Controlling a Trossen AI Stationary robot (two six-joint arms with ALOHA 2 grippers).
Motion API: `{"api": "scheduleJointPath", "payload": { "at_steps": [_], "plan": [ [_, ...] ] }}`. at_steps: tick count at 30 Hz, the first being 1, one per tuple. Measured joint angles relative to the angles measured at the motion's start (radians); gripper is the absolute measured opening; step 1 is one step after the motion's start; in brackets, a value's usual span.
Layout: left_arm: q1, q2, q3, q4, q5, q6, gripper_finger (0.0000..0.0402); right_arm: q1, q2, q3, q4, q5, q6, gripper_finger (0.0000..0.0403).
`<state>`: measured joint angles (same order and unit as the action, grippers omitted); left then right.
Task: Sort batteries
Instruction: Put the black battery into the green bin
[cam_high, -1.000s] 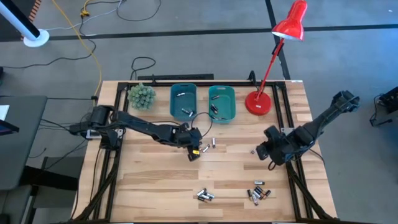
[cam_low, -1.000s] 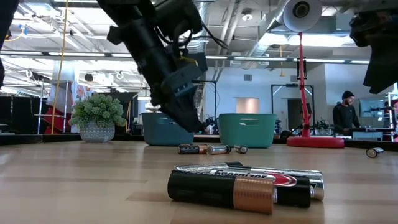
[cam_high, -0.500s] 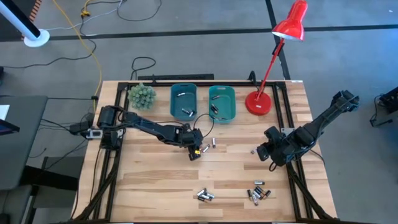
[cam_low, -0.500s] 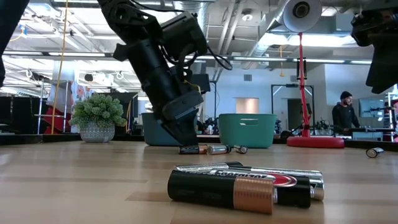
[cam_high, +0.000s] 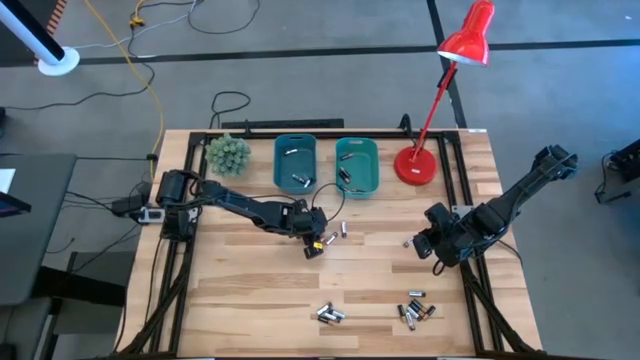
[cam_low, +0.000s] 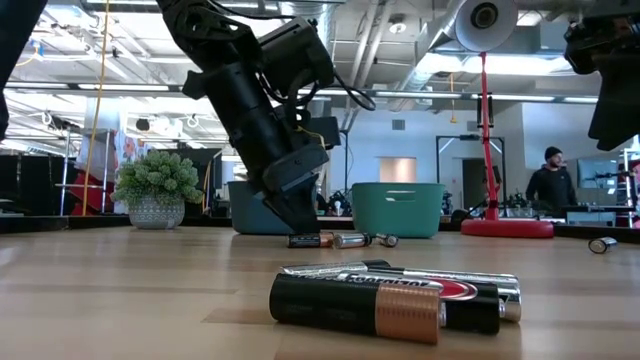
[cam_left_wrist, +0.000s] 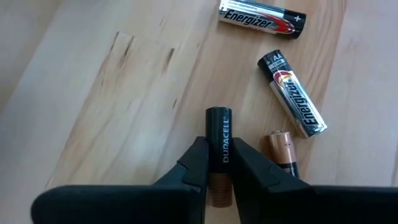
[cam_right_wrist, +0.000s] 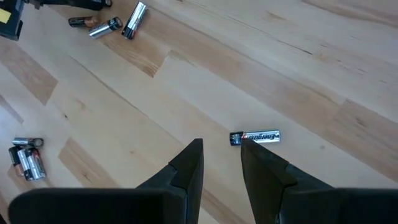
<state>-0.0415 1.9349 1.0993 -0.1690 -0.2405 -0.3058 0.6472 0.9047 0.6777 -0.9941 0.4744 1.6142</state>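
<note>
Left gripper (cam_left_wrist: 217, 163) clamps mid-body on a black-and-copper battery (cam_left_wrist: 218, 134) lying on the table (cam_left_wrist: 93, 93), centre-bottom of the left wrist view; small, rigid, slick, likely to roll, so grip across the barrel; right gripper (cam_right_wrist: 221, 152) hovers part-open, empty.

Table (cam_high: 250, 280): plant (cam_high: 228, 154), two bins (cam_high: 296, 163) side by side, lamp (cam_high: 417, 165) along far edge, in that order left to right. Batteries (cam_high: 331, 314) in two clusters near front edge, few more mid-table just before bins (some inside bins). Lone cell (cam_right_wrist: 255, 137) near right side.
</note>
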Motion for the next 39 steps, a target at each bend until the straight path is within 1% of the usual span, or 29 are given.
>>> {"api": "scheduleJointPath", "payload": {
  "at_steps": [3, 7, 11, 13, 16, 19, 21, 24, 28, 33, 39],
  "plan": [
    [0.002, -0.035, -0.004, -0.012, -0.002, -0.009, 0.0038, 0.000, 0.000, 0.000, 0.000, 0.000, -0.001, 0.0124],
    [0.008, -0.119, -0.004, -0.008, -0.015, -0.011, 0.0038, -0.001, 0.000, 0.000, -0.003, 0.000, -0.003, 0.0124],
    [0.039, -0.191, 0.009, -0.059, -0.008, -0.076, 0.0038, -0.002, 0.000, 0.000, -0.025, 0.000, 0.000, 0.0124],
    [0.069, -0.208, 0.050, -0.126, -0.009, -0.051, 0.0038, -0.009, 0.000, 0.000, -0.027, 0.003, 0.001, 0.0124],
    [0.125, -0.213, 0.161, -0.212, -0.006, 0.048, 0.0038, -0.031, 0.000, 0.000, -0.025, 0.022, 0.001, 0.0124],
    [0.194, -0.198, 0.261, -0.235, 0.007, 0.150, 0.0038, -0.063, 0.000, 0.000, -0.027, 0.026, 0.000, 0.0124],
    [0.253, -0.184, 0.323, -0.239, 0.038, 0.218, 0.0038, -0.085, 0.000, 0.000, -0.025, 0.026, 0.002, 0.0124],
    [0.340, -0.132, 0.426, -0.242, 0.109, 0.301, 0.0038, -0.120, 0.001, 0.000, -0.020, 0.026, 0.001, 0.0124],
    [0.416, -0.013, 0.569, -0.284, 0.211, 0.380, 0.0038, -0.162, 0.019, 0.001, -0.019, 0.026, 0.009, 0.0124],
    [0.449, 0.159, 0.756, -0.359, 0.306, 0.473, 0.0038, -0.202, 0.059, 0.001, -0.012, 0.025, 0.018, 0.0124],
    [0.454, 0.357, 0.937, -0.448, 0.342, 0.538, 0.0038, -0.217, 0.089, 0.001, -0.006, 0.024, 0.084, 0.0124]
  ]
}}
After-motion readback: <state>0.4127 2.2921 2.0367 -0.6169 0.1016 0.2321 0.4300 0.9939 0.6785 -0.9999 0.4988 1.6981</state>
